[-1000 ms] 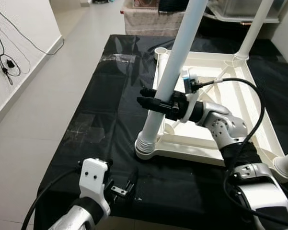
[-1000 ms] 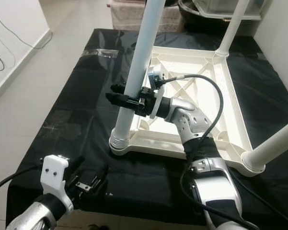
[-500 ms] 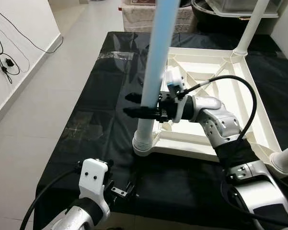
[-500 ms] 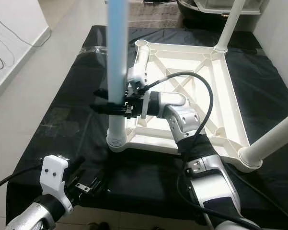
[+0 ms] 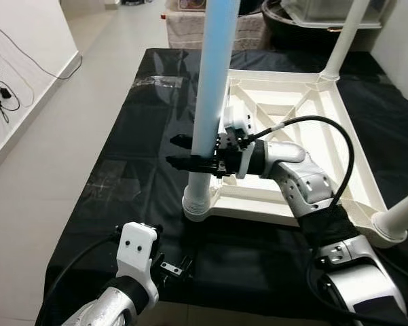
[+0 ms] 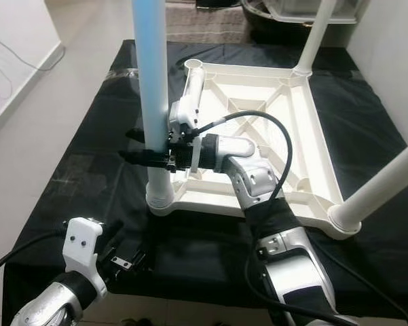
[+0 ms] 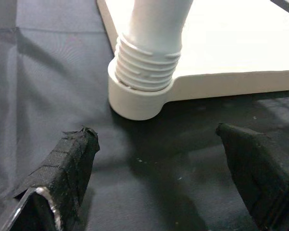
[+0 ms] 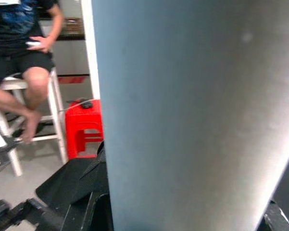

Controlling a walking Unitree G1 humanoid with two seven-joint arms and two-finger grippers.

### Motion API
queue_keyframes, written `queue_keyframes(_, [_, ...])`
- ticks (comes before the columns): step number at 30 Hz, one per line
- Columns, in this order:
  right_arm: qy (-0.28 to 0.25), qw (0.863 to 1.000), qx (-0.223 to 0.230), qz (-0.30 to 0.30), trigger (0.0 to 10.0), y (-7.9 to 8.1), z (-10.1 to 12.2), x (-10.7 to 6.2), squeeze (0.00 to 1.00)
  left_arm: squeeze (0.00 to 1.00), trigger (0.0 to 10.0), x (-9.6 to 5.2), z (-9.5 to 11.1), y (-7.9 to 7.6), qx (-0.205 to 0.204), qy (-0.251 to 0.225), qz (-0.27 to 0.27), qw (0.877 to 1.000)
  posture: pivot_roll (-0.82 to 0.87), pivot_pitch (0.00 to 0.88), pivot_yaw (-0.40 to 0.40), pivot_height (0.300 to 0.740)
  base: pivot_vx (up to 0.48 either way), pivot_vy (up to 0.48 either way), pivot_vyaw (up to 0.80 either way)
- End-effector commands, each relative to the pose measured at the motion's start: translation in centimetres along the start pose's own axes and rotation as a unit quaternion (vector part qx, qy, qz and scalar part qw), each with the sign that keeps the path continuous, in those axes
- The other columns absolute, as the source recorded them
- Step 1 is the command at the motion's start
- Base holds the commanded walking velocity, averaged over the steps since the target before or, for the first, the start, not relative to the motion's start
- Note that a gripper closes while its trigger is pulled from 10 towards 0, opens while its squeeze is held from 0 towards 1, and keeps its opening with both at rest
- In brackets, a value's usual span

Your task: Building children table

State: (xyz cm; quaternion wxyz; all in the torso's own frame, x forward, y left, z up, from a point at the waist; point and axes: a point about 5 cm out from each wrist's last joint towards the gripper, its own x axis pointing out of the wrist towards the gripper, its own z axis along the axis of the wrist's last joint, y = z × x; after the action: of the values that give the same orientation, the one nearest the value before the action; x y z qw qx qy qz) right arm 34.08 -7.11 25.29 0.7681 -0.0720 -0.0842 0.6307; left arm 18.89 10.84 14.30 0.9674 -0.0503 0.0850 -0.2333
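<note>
As the white table leg point(image 5: 209, 102) stands plumb in the near-left corner socket point(image 5: 198, 204) of the upturned white tabletop point(image 5: 305, 129), it has swung upright from the lean toward one o'clock it showed a second ago, which suggests the thread is now lined up for screwing home; several ridges of thread point(image 7: 145, 62) are exposed above the socket collar, so the leg looks not yet fully seated. The right gripper point(image 5: 190, 153) is clamped across the leg partway up, its black fingers closed on either side of the tube and pointing toward nine o'clock. Low at seven o'clock, the left gripper point(image 7: 158, 178) hovers just above the black cloth on the table point(image 5: 136, 129), fingers spread wide and holding nothing, aimed at the socket. Two more legs rise at the far-right point(image 5: 343, 41) and near-right point(image 5: 402, 221) corners.
</note>
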Motion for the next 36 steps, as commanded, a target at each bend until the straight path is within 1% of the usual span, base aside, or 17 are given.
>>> queue_keyframes(1, [0.078,0.996,0.028,-0.043,0.0,0.0,-3.6,-0.7,0.0,0.0,10.0,0.0,-0.5,0.1,0.0,0.009,0.006,1.0,0.14,0.171,-0.017,0.74,0.0,0.0,0.0])
queue_keyframes(12, [0.11,0.975,0.064,-0.182,0.0,-0.2,-4.9,-0.8,0.0,0.0,10.0,0.3,-0.5,0.1,0.001,0.005,0.006,1.0,0.13,0.165,-0.018,0.74,0.0,0.0,0.0])
queue_keyframes(14, [0.129,0.963,0.081,-0.222,0.0,-0.1,-5.5,-0.9,0.0,0.0,10.0,0.3,-0.6,0.2,0.001,0.005,0.006,1.0,0.12,0.164,-0.018,0.74,0.0,0.0,0.0])
queue_keyframes(15, [0.14,0.943,0.108,-0.282,0.0,-0.2,-6.1,-1.0,0.0,0.0,10.0,0.4,-0.6,0.2,0.002,0.005,0.006,1.0,0.12,0.163,-0.019,0.74,0.0,0.0,0.0])
queue_keyframes(17, [0.14,0.943,0.108,-0.282,0.0,-0.2,-6.1,-1.0,0.0,0.0,10.0,0.4,-0.6,0.2,0.002,0.005,0.006,1.0,0.12,0.163,-0.019,0.74,0.0,0.0,0.0])
queue_keyframes(18, [0.135,0.917,0.136,-0.349,0.0,-0.3,-6.5,-1.1,0.0,0.0,10.0,0.5,-0.6,0.3,0.003,0.004,0.006,1.0,0.11,0.16,-0.02,0.74,0.0,0.0,0.0])
queue_keyframes(19, [0.135,0.917,0.136,-0.349,0.0,-0.3,-6.5,-1.1,0.0,0.0,10.0,0.5,-0.6,0.3,0.003,0.004,0.006,1.0,0.11,0.16,-0.02,0.74,0.0,0.0,0.0])
queue_keyframes(20, [0.127,0.884,0.148,-0.425,0.0,-0.2,-6.8,-1.4,0.0,0.0,10.0,0.7,-0.6,0.4,0.005,0.004,0.007,1.0,0.12,0.158,-0.02,0.74,0.0,0.0,0.0])
queue_keyframes(21, [0.127,0.884,0.148,-0.425,0.0,-0.2,-6.8,-1.4,0.0,0.0,10.0,0.7,-0.6,0.4,0.005,0.004,0.007,1.0,0.12,0.158,-0.02,0.74,0.0,0.0,0.0])
queue_keyframes(22, [0.12,0.85,0.151,-0.489,0.0,0.3,-7.1,-1.7,0.0,0.0,10.0,0.8,-0.6,0.5,0.006,0.003,0.008,1.0,0.11,0.153,-0.016,0.74,0.0,0.0,0.0])
queue_keyframes(23, [0.12,0.85,0.151,-0.489,0.0,0.3,-7.1,-1.7,0.0,0.0,10.0,0.8,-0.6,0.5,0.006,0.003,0.008,1.0,0.11,0.153,-0.016,0.74,0.0,0.0,0.0])
queue_keyframes(24, [0.102,0.771,0.123,-0.616,0.0,1.6,-7.0,-2.6,0.0,0.0,10.0,1.2,-0.5,0.8,0.01,-0.001,0.009,1.0,0.11,0.142,-0.006,0.74,0.0,0.0,0.0])
queue_keyframes(25, [0.096,0.743,0.12,-0.651,0.0,2.1,-6.9,-2.9,0.0,0.0,10.0,1.3,-0.5,0.8,0.011,-0.002,0.009,1.0,0.11,0.142,-0.006,0.74,0.0,0.0,0.0])
queue_keyframes(26, [0.096,0.743,0.12,-0.651,0.0,2.1,-6.9,-2.9,0.0,0.0,10.0,1.3,-0.5,0.8,0.011,-0.002,0.009,1.0,0.11,0.142,-0.006,0.74,0.0,0.0,0.0])
queue_keyframes(28, [0.083,0.713,0.111,-0.687,0.0,2.9,-6.7,-2.9,0.0,0.0,10.0,1.6,-0.4,1.0,0.013,-0.005,0.01,1.0,0.11,0.135,-0.007,0.74,0.0,0.0,0.0])
queue_keyframes(31, [0.076,0.697,0.103,-0.706,0.0,3.7,-6.3,-2.1,0.0,0.0,10.0,1.9,-0.2,1.2,0.017,-0.01,0.012,1.0,0.11,0.127,-0.008,0.74,0.0,0.0,0.0])
queue_keyframes(36, [0.071,0.701,0.087,-0.705,0.0,4.6,-5.3,-0.4,0.0,0.0,10.0,2.1,-0.1,1.7,0.022,-0.014,0.018,1.0,0.11,0.12,-0.009,0.74,0.0,0.0,0.0])
